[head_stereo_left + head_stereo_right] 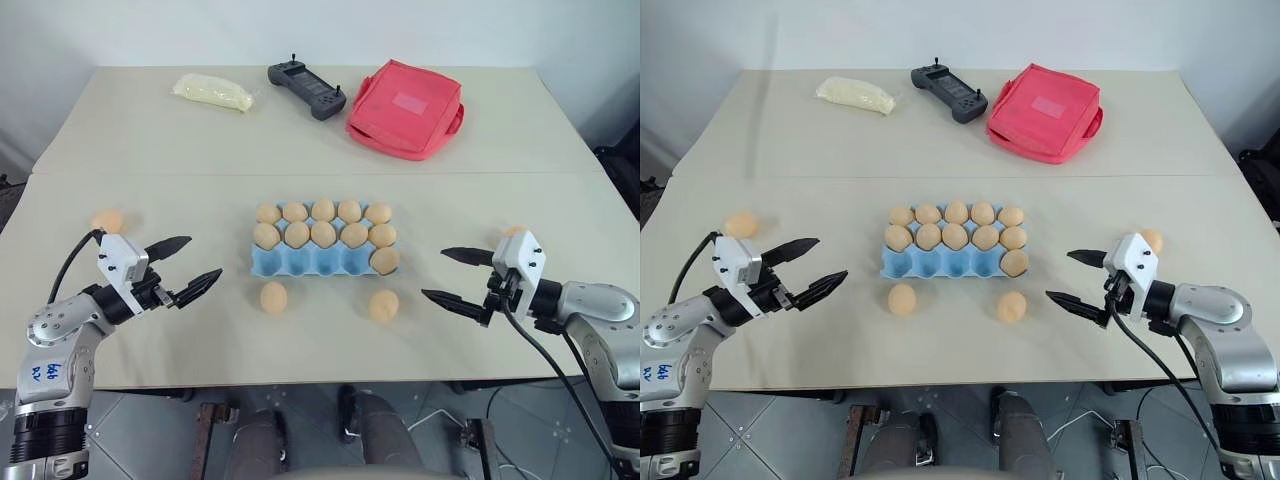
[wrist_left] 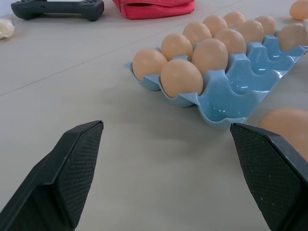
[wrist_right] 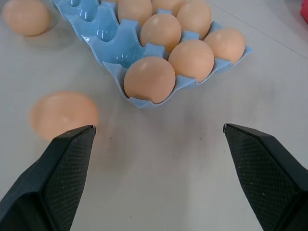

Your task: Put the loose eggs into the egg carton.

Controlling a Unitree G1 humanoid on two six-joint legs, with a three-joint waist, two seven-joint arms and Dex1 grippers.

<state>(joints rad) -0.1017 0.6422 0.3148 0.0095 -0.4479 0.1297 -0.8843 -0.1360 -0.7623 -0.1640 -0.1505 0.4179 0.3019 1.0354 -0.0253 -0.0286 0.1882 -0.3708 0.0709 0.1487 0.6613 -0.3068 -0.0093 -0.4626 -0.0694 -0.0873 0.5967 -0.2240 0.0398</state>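
The table [image 1: 150, 150] spreads pale before me, and the egg carton [image 1: 300, 262] sits at its middle, at twelve o'clock from my chest, lying between my two pincers and well apart from each. Its far and middle rows are full of eggs; the near row holds one egg at its right end, and the other four cups are bare blue. My left gripper [image 1: 184, 264] hangs off the table at nine o'clock from the carton, its two black fingers spread wide with nothing between them; my right gripper [image 1: 456, 277] hangs at three o'clock, just as wide and just as empty. Four loose eggs lie on the table: one [image 1: 273, 296] at seven o'clock from the carton, just beside its near edge; one [image 1: 383, 304] at five o'clock, near the filled corner cup; one [image 1: 741, 224] far out at nine o'clock, beyond my left wrist; and one [image 1: 1152, 240] at three o'clock, partly hidden behind my right wrist housing. Nothing stands between either pincer and the two near eggs. At the far edge, from largest to smallest, lie a red fabric pouch [image 1: 405, 108] at one o'clock, a black controller [image 1: 306, 89] at twelve, and a pale yellow lumpy bag [image 1: 213, 92] at eleven. In my left wrist view the nearest loose egg [image 2: 288, 127] is cut off behind my finger.
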